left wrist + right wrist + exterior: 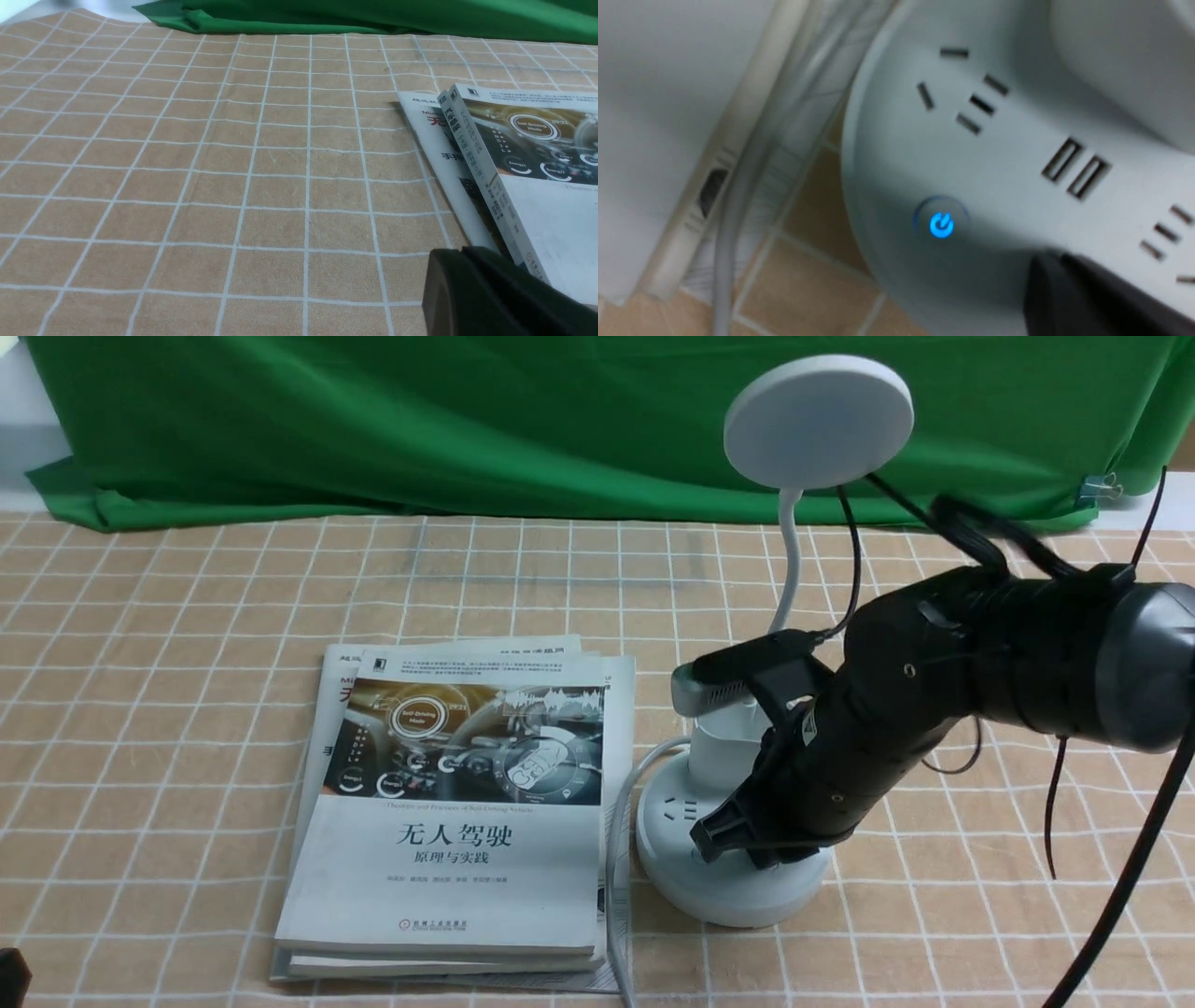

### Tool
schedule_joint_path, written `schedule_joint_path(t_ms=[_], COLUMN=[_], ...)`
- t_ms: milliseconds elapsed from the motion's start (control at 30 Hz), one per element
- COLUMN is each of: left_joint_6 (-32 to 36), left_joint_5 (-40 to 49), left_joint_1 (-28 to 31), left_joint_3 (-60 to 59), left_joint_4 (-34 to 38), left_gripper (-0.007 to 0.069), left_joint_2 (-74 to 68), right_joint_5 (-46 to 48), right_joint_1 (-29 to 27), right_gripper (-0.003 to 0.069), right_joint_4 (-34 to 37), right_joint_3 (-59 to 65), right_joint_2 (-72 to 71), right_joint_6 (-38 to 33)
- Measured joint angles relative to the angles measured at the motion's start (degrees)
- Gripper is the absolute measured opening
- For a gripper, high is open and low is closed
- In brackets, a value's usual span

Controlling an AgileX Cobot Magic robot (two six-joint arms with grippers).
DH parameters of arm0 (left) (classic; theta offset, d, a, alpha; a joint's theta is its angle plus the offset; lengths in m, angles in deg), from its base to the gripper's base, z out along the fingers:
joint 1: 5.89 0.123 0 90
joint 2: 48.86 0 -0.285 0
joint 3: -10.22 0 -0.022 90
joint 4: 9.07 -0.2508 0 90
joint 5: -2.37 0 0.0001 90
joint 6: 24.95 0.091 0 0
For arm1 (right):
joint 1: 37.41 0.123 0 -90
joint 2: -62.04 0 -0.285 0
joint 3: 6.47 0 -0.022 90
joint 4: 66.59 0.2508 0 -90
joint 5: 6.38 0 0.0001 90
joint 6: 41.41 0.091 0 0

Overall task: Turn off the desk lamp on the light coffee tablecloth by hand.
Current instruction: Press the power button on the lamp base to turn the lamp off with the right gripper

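The white desk lamp stands on the tan grid tablecloth (168,644), right of centre: flat round head (819,422), thin bent neck (790,560), cup holder (724,747) and round base (681,840). My right gripper (714,840), the black hand, is shut and tilted down onto the base's top. In the right wrist view the base (1008,154) fills the frame with socket slots and a blue-lit power button (941,225); the shut gripper tip (1057,263) sits right beside that button, above the base. My left gripper (460,254) is shut, low over the cloth (187,186) near the books.
A stack of books (457,821) lies just left of the lamp, also in the left wrist view (528,177). The lamp's white cord (616,859) runs between books and base. A green backdrop cloth (467,420) hangs behind. Black cables trail from the right arm (1055,653).
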Motion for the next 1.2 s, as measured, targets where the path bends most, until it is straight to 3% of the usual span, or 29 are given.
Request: schedule_joint_path(t_ms=[700, 1200], left_joint_6=[0.0, 0.0], left_joint_5=[0.0, 0.0], left_joint_1=[0.0, 0.0], left_joint_3=[0.0, 0.0], left_joint_4=[0.0, 0.0], left_gripper=[0.0005, 0.0005], left_joint_2=[0.0, 0.0], right_joint_5=[-1.8, 2.2], right_joint_1=[0.0, 0.0], right_gripper=[0.003, 0.003], right_joint_4=[-1.2, -0.8], right_joint_3=[6.5, 1.5], right_joint_2=[-15.0, -5.9], right_joint_6=[1.6, 1.6])
